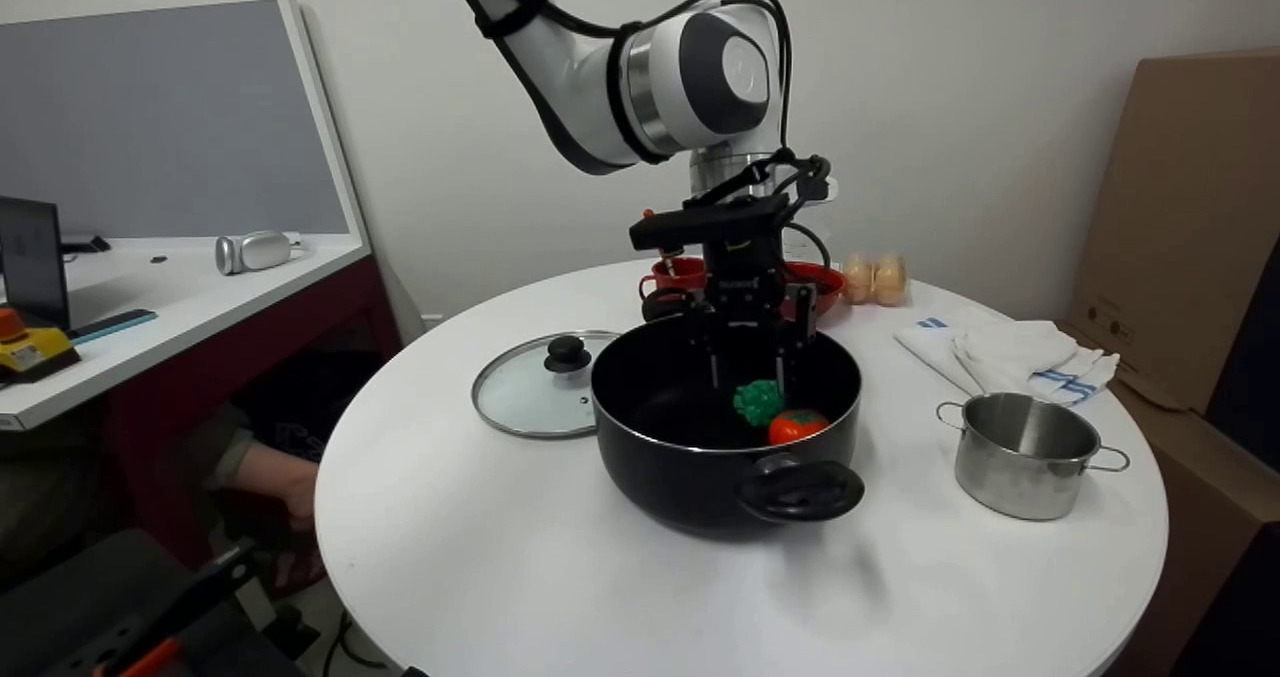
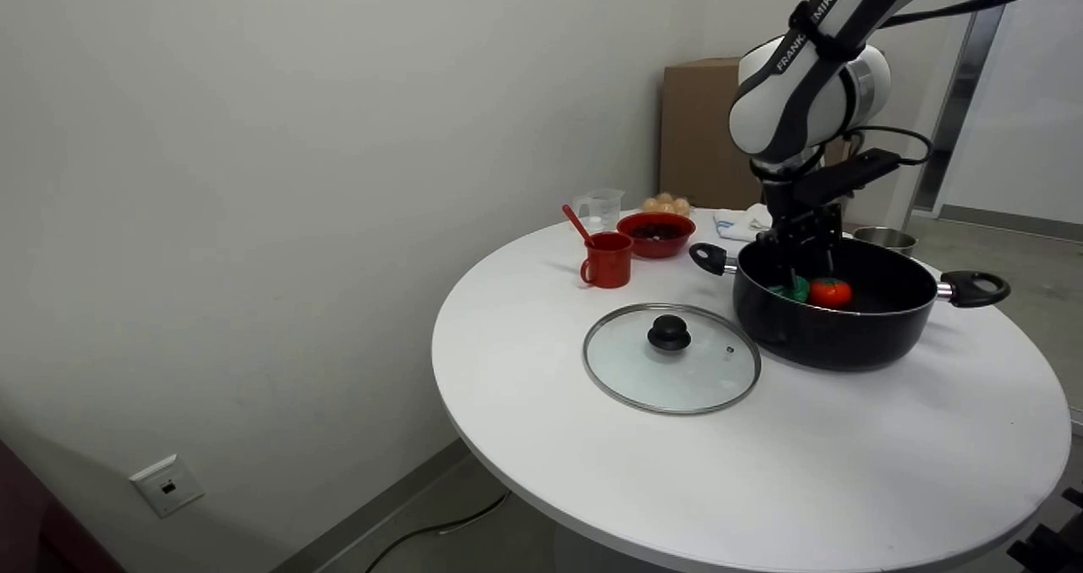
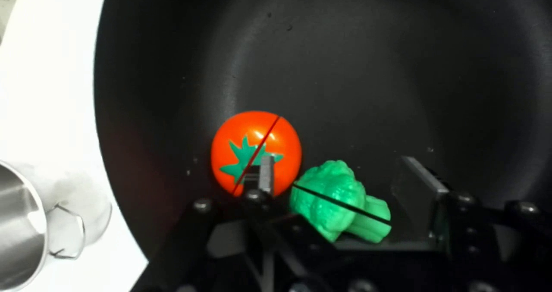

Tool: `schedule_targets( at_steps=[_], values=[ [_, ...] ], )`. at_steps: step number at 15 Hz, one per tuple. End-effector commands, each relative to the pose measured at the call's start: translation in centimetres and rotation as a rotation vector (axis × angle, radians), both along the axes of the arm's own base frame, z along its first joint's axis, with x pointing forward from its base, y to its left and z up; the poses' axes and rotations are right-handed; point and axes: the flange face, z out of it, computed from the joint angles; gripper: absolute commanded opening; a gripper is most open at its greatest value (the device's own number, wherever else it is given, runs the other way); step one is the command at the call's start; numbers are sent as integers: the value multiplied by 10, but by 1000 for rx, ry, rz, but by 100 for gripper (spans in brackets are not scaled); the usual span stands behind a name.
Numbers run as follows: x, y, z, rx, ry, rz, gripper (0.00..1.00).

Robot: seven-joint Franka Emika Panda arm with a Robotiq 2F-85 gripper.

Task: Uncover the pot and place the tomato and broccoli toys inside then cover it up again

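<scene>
The black pot stands uncovered on the round white table. Its glass lid lies flat beside it, dark knob up, in both exterior views. Inside the pot, the tomato and the green broccoli rest close together near the wall. My gripper reaches down into the pot with its fingers spread. From the wrist, the broccoli shows in the gap between them, apart from both, and one finger covers part of the tomato. In an exterior view the gripper hangs over the broccoli.
A small steel pot and a folded towel sit to one side of the pot. Behind are a red mug with a spoon, a red bowl, eggs and a clear measuring cup. The pot's handles stick out sideways.
</scene>
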Motion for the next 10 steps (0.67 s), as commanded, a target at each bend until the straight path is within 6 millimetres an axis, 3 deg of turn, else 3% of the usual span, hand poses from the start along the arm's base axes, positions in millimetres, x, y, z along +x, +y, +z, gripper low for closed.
schedule_targets(
  at_steps=[1,10],
  values=[
    [6,8,20,12,-31,9,100],
    [19,52,114,46,-98,48,100]
  ],
)
